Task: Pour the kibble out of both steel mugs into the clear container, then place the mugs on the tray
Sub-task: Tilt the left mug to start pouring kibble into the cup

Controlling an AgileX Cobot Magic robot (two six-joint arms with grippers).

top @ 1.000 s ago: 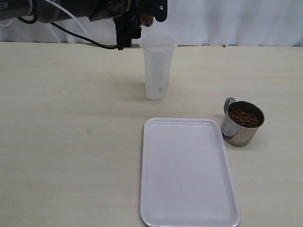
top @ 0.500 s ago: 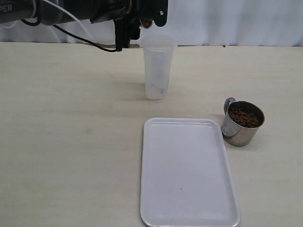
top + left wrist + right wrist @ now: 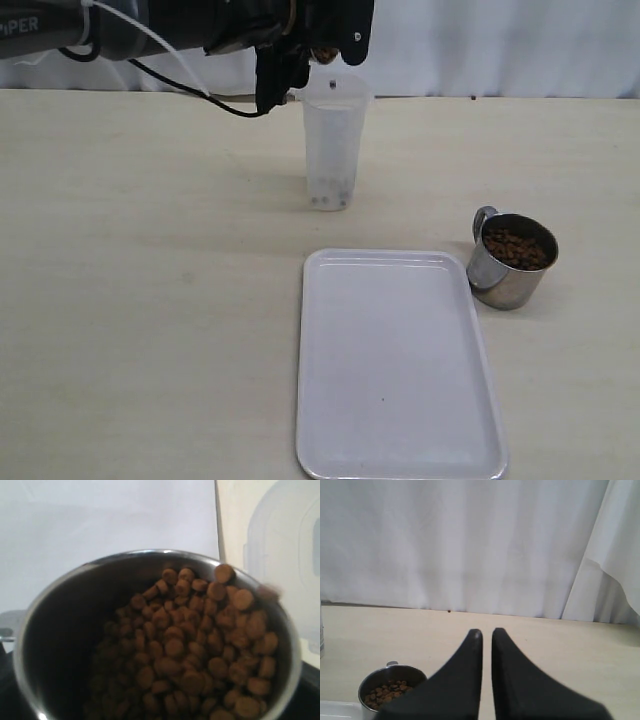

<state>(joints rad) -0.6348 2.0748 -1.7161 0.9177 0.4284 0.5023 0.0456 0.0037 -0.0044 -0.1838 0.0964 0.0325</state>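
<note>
1. The kibble (image 3: 200, 645), small round brown pellets, is heaped against the lowered lip of the first steel mug (image 3: 65, 630), which is tipped in the air. A blurred pellet at that lip seems to be dropping off.
2. The left gripper (image 3: 305, 45) carries this mug. Its jaws are hidden behind the mug, so their exact spread cannot be seen, but they must be clamped on it.
3. The clear container (image 3: 332, 140) stands upright on the tabletop (image 3: 150, 300), its long axis vertical. Its open mouth is directly under the mug's lip, and this relation governs the pour. A thin layer of pellets (image 3: 329, 190) lies at its bottom.
4. The tray (image 3: 400, 440), white and bare, lies nearer the camera than the container.
5. The second steel mug (image 3: 510, 262) stands upright just beside the tray's right edge, full of kibble. Its loop handle points to the back and slightly left.
6. The right gripper (image 3: 486, 635) hovers, its jaws almost closed with only a thin slit between them, holding nothing. The second mug sits below and ahead of it, off its centre line. The right arm is judged the nearer one for that mug.
</note>
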